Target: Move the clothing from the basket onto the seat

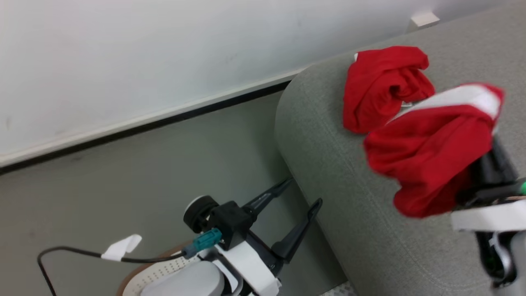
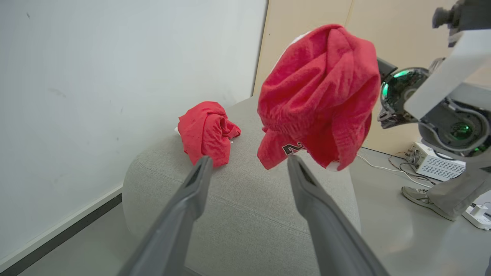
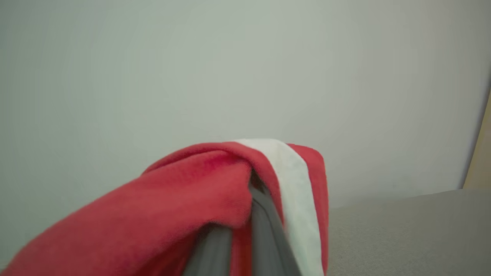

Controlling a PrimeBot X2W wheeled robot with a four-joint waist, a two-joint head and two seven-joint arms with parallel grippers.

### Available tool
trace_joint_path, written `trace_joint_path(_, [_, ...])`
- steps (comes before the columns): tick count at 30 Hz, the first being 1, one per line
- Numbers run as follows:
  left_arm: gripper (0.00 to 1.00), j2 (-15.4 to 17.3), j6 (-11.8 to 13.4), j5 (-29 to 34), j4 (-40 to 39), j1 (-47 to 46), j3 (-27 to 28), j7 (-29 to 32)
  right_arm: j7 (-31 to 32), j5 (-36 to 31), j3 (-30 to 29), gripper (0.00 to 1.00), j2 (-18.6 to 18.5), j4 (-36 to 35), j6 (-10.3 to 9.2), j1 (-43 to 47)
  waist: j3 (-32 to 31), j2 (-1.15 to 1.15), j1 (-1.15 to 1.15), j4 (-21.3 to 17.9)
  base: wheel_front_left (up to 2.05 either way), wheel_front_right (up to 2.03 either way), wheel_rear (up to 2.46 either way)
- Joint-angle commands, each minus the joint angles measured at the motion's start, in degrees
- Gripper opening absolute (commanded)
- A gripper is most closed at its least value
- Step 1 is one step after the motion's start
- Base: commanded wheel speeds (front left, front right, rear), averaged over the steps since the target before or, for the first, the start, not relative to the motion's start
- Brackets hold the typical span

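Note:
A bright red garment with a white stripe (image 1: 431,152) hangs bunched from my right gripper (image 1: 487,168), which is shut on it above the grey seat (image 1: 349,197). In the right wrist view the cloth (image 3: 191,207) drapes over the dark fingers (image 3: 264,230) and hides their tips. A second red garment (image 1: 384,86) lies crumpled on the seat near the wall. My left gripper (image 1: 303,192) is open and holds nothing, beside the seat's rounded corner. From the left wrist view both garments show, one hanging (image 2: 322,92) and one lying (image 2: 207,130). A strip of the basket (image 1: 156,273) peeks from under my left arm.
A white wall with a dark baseboard (image 1: 164,119) runs behind the seat. A black cable with a white tag (image 1: 123,246) loops over the floor at my left. In the left wrist view a person's shoe (image 2: 418,195), a white box (image 2: 437,165) and cables lie right of the seat.

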Motion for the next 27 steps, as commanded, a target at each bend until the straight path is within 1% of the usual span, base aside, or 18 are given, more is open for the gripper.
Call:
trace_joint_path(1, [1.0, 0.51, -0.3, 1.23, -0.43, -1.19, 0.04, -0.03, 0.66, 0.18, -2.04, 0.0, -0.7, -0.42, -0.15, -1.99, 2.8, 0.0, 0.0, 2.05, 0.0, 0.0, 0.0])
trace_joint_path(2, [1.0, 0.6, -0.41, 1.48, -0.59, -1.51, 0.12, -0.03, 1.08, -0.06, -3.4, 0.0, -1.19, -0.74, -0.15, -2.99, 3.64, 0.0, 0.0, 2.72, 0.0, 0.0, 0.0])
trace_joint_path(3, [1.0, 0.6, -0.41, 1.48, -0.59, -1.51, 0.12, -0.03, 1.08, -0.06, -3.4, 0.0, -1.19, -0.74, -0.15, -2.99, 3.64, 0.0, 0.0, 2.72, 0.0, 0.0, 0.0])
trace_joint_path(6, [1.0, 1.33, -0.64, 1.84, -1.22, -3.21, 0.44, 0.33, 2.89, -1.19, -8.17, 0.0, -2.18, -2.32, -0.15, -5.78, 7.07, 0.0, 0.0, 4.84, 0.0, 0.0, 0.0])
trace_joint_path(7, [1.0, 2.13, -0.84, 2.23, -1.56, -4.06, 0.73, 0.43, 4.19, -1.91, -11.14, 0.0, -2.72, -3.15, -0.15, -7.43, 9.3, 0.0, 0.0, 6.08, 0.0, 0.0, 0.0])
trace_joint_path(8, [1.0, 2.13, -0.84, 2.23, -1.56, -4.06, 0.73, 0.43, 4.19, -1.91, -11.14, 0.0, -2.72, -3.15, -0.15, -7.43, 9.3, 0.0, 0.0, 6.08, 0.0, 0.0, 0.0])
trace_joint_path(9, [1.0, 2.43, -0.97, 2.43, -1.75, -4.41, 0.9, 0.5, 4.91, -2.43, -12.55, 0.0, -3.06, -3.29, -0.14, -8.32, 10.41, 0.0, 0.0, 6.64, 0.0, 0.0, 0.0])
trace_joint_path(10, [1.0, 3.12, -1.28, 3.0, -2.1, -5.53, 0.9, 0.94, 6.69, -3.45, -15.15, 0.0, -3.6, -3.34, -0.15, -10.15, 12.79, 0.0, 0.0, 7.79, 0.0, 0.0, 0.0])
trace_joint_path(11, [1.0, 3.35, -1.45, 3.37, -2.25, -6.07, 0.86, 0.97, 7.44, -4.15, -16.44, 0.0, -3.94, -3.36, -0.15, -11.14, 13.97, 0.0, 0.0, 8.37, 0.0, 0.0, 0.0])
trace_joint_path(13, [1.0, 3.54, -1.74, 3.75, -2.52, -6.96, 0.75, 1.23, 8.9, -6.08, -19.98, 0.0, -4.82, -2.85, -0.14, -12.85, 16.23, 0.0, 0.0, 9.56, 0.0, 0.0, 0.0])
trace_joint_path(15, [1.0, 3.56, -2.06, 4.33, -2.67, -8.04, 0.68, 1.41, 10.14, -7.42, -23.51, 0.0, -4.89, -2.13, -0.15, -14.96, 18.5, 0.0, 0.0, 10.7, 0.0, 0.0, 0.0])
trace_joint_path(19, [1.0, 3.3, -2.79, 5.03, -2.87, -10.15, 0.53, 1.62, 12.98, -10.41, -29.3, 0.0, -6.89, 0.92, -0.15, -18.83, 22.59, 0.0, 0.0, 12.92, 0.0, 0.0, 0.0])
trace_joint_path(20, [1.0, 3.3, -2.79, 5.03, -2.87, -10.15, 0.53, 1.62, 12.98, -10.41, -29.3, 0.0, -6.89, 0.92, -0.15, -18.83, 22.59, 0.0, 0.0, 12.92, 0.0, 0.0, 0.0])
trace_joint_path(22, [1.0, 3.25, -3.04, 5.18, -2.64, -11.1, 0.63, 1.61, 14.19, -11.59, -30.85, 0.0, -8.11, 3.32, -0.15, -20.82, 24.22, 0.0, 0.0, 13.84, 0.0, 0.0, 0.0])
trace_joint_path(27, [1.0, 3.22, -3.61, 5.54, -1.71, -12.28, 0.95, 1.0, 17.03, -15.29, -32.44, 0.0, -11.72, 12.74, -0.15, -24.37, 26.52, 0.0, 0.0, 15.37, 0.0, 0.0, 0.0])
